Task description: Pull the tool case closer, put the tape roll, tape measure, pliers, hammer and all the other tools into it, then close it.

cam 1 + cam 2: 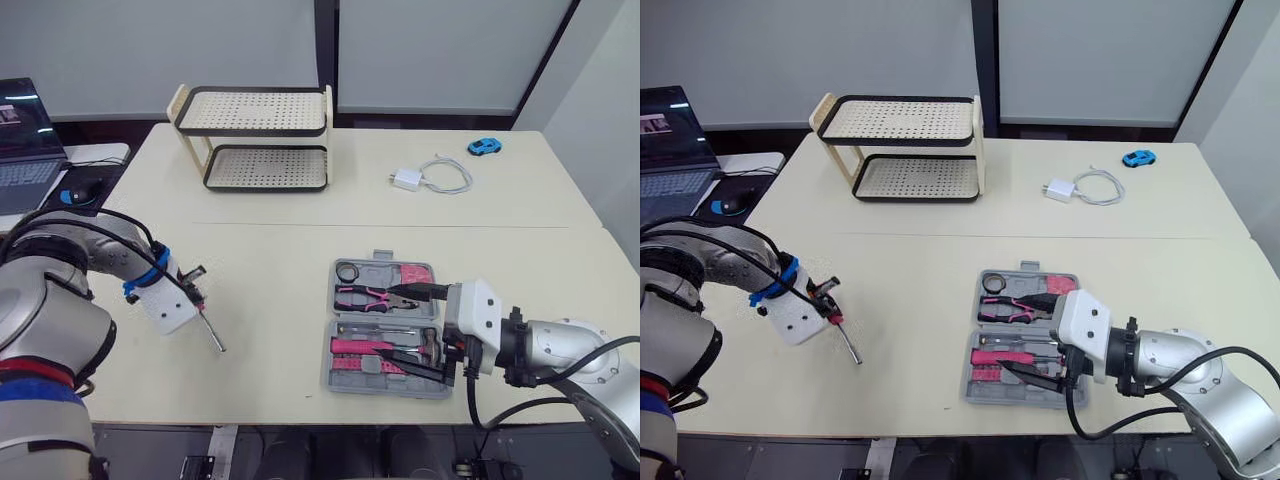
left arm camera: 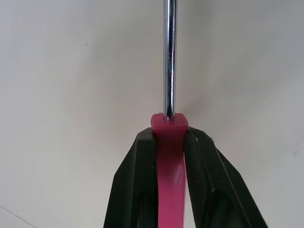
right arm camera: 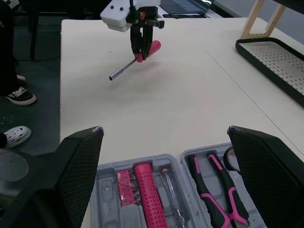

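left gripper [image 1: 199, 297] clamps the screwdriver [image 2: 169, 61], its pink handle mostly hidden.

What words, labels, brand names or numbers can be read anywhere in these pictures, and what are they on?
No text can be read in any view.
Laptop screen: content too small to read.
Tool case: no legible label.
White charger: no visible marking.
Screwdriver in the left gripper: no marking visible on its pink handle.

Bright, even light covers the table [image 1: 270, 260], with soft shadows and glare on the screwdriver [image 2: 169, 57].
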